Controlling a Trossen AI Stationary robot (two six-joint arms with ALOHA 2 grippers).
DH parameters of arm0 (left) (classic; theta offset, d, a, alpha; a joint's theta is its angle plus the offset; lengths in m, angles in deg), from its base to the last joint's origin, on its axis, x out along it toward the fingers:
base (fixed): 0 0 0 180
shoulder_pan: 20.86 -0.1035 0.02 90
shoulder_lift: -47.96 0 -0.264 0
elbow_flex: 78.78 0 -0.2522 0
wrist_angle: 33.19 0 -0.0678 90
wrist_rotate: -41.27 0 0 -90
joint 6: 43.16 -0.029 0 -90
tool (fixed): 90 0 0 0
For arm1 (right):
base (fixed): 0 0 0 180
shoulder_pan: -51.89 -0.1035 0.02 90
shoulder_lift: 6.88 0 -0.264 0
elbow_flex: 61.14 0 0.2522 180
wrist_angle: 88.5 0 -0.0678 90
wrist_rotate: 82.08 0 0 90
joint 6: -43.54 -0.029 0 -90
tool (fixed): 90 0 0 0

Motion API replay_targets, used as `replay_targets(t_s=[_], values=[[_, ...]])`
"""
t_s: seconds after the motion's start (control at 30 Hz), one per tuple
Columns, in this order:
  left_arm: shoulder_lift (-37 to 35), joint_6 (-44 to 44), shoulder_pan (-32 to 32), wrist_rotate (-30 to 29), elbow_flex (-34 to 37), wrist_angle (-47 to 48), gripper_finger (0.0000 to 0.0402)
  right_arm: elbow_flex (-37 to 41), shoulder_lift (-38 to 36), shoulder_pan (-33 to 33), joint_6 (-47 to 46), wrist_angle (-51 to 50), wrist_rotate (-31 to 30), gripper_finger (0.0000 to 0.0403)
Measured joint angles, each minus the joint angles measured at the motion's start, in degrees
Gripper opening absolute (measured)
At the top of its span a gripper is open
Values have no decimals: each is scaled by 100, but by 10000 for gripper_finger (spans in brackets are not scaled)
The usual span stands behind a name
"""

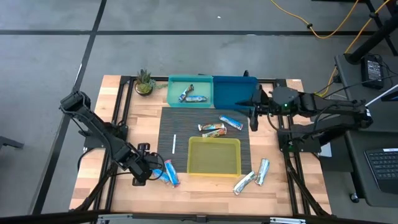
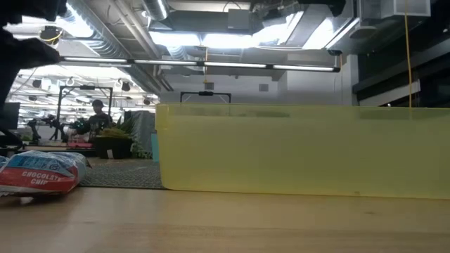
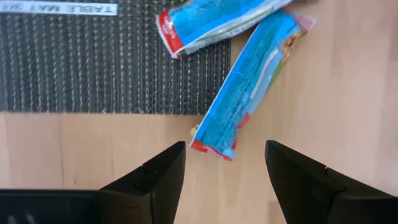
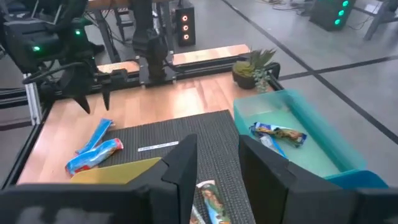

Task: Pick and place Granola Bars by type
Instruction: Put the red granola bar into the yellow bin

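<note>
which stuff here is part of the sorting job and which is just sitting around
Job: granola bars; teal tray, blue tray, yellow tray; left end effector, open over two blue bars.
Just there: potted plant, white label, mat.

in the low view the yellow bin fills the middle and hides the mat and bars behind it, and only one bar shows, cut off at nine o'clock. in the right wrist view the orange-brown bar runs off at six o'clock, its print too small to read.
</note>
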Motion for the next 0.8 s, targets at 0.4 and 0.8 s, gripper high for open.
replay_targets(t_s=[0.4,0.8], values=[[1013,-585,-203,99,62,-1203,213,-1,209,-597,-556,-1,-144,121],[1608,-442,-233,296,46,-1750,209,-2,214,-988,-698,-2,-361,121]])
